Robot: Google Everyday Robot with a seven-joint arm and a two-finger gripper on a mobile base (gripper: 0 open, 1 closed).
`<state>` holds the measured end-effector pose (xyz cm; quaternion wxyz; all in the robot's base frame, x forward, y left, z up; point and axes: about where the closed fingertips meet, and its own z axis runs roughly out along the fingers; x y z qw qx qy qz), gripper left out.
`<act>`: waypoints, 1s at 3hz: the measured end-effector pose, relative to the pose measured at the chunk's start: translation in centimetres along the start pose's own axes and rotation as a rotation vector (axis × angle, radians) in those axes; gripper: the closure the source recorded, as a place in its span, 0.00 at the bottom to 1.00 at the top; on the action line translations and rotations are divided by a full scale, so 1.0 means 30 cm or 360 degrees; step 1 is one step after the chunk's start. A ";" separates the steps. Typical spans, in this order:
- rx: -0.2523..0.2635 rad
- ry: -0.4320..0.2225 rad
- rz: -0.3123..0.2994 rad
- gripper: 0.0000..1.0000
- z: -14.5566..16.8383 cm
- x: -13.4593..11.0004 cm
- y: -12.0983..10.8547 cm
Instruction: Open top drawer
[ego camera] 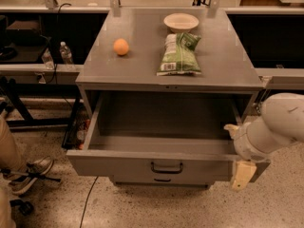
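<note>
three things lie on the counter (223,65), up and left of the end effector (238,156): an orange (121,46), a green bag (179,54) and a pale bowl (181,21). the arm (280,122) hides the right front corner of the top drawer (118,164), which stands pulled out to the end effector's left. the end effector hangs at that corner; released, not clenched.

One orange (121,46), one bowl (181,21), one bag (179,54), perhaps two bottles (66,53) — one gripper (237,152) beside drawer (118,164)
</note>
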<state>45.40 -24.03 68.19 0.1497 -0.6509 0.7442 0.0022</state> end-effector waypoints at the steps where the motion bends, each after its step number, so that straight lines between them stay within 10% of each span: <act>1: 0.0106 -0.0083 0.0041 0.00 -0.135 0.106 -0.059; 3: 0.0328 -0.0111 0.0230 0.00 -0.374 0.349 -0.150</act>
